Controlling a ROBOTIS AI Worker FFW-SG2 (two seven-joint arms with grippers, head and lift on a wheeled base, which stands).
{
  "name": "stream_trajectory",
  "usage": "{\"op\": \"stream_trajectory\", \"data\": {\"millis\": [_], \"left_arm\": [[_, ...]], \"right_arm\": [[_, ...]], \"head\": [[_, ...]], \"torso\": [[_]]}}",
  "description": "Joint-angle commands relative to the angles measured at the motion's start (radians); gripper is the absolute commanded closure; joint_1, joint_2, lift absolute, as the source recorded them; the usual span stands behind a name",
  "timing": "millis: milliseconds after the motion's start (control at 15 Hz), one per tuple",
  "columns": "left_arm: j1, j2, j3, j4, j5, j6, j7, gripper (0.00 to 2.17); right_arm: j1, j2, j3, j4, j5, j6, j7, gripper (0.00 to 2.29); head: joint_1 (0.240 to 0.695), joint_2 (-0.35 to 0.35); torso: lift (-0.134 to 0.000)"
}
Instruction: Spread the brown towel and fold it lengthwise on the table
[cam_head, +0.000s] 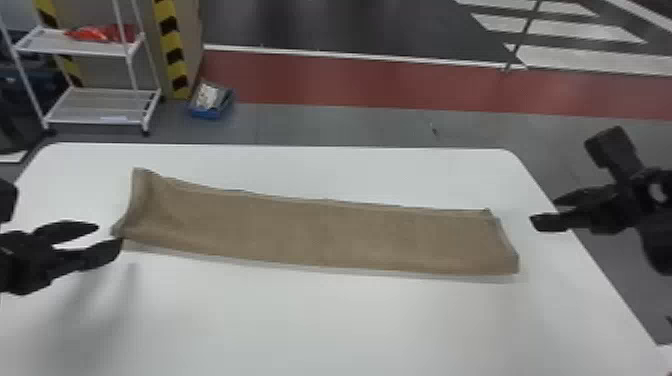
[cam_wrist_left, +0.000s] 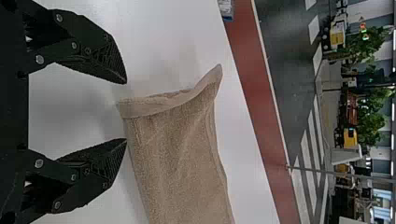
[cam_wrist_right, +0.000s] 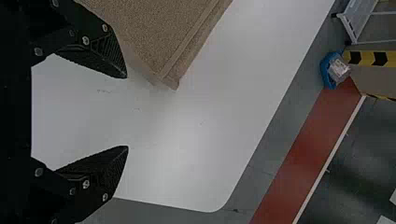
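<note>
My left gripper (cam_head: 102, 239) is at the left of the table, beside the left end of the brown towel (cam_head: 320, 232). The towel lies as a long strip across the white table, its left end wrinkled and its far left corner drawn outward. In the left wrist view my left gripper (cam_wrist_left: 126, 111) stands open, with the end of the towel (cam_wrist_left: 177, 158) just beyond its fingertips and nothing between them. Off the towel's right end is my right gripper (cam_head: 542, 212). The right wrist view has the right gripper (cam_wrist_right: 127, 112) open and empty, near a corner of the towel (cam_wrist_right: 154, 37).
The white table (cam_head: 310, 325) has its right edge below the right arm. Beyond its far edge, on the floor, are a white shelf rack (cam_head: 95, 105) at the left and a blue bin (cam_head: 210, 102). A yellow-black striped post (cam_head: 171, 50) stands behind them.
</note>
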Motion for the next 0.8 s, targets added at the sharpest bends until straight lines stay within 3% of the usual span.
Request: {"op": "stream_trajectory", "data": {"millis": [0, 333, 400, 467, 733], "left_arm": [[0.005, -0.009, 0.002, -0.013, 0.018, -0.003, 0.006, 0.54], [0.002, -0.02, -0.013, -0.002, 0.019, -0.025, 0.029, 0.54], [-0.006, -0.021, -0.016, 0.009, 0.019, -0.034, 0.035, 0.56], [-0.015, -0.021, -0.018, 0.021, 0.019, -0.034, 0.038, 0.73], [-0.029, -0.018, -0.031, 0.05, 0.01, -0.049, 0.066, 0.72]], "right_arm": [[0.005, -0.009, -0.015, 0.002, -0.002, 0.003, 0.0, 0.41], [0.005, -0.009, -0.018, 0.002, -0.001, 0.009, 0.0, 0.41], [0.005, -0.009, -0.018, 0.002, -0.001, 0.009, 0.0, 0.41], [0.005, -0.009, -0.018, 0.003, 0.001, 0.009, 0.0, 0.41], [0.002, -0.01, -0.018, 0.008, 0.002, 0.009, 0.0, 0.41]], "head": [[0.695, -0.17], [0.695, -0.192], [0.695, -0.195], [0.695, -0.195], [0.695, -0.194]], "torso": [[-0.124], [-0.124], [-0.124], [-0.124], [-0.124]]}}
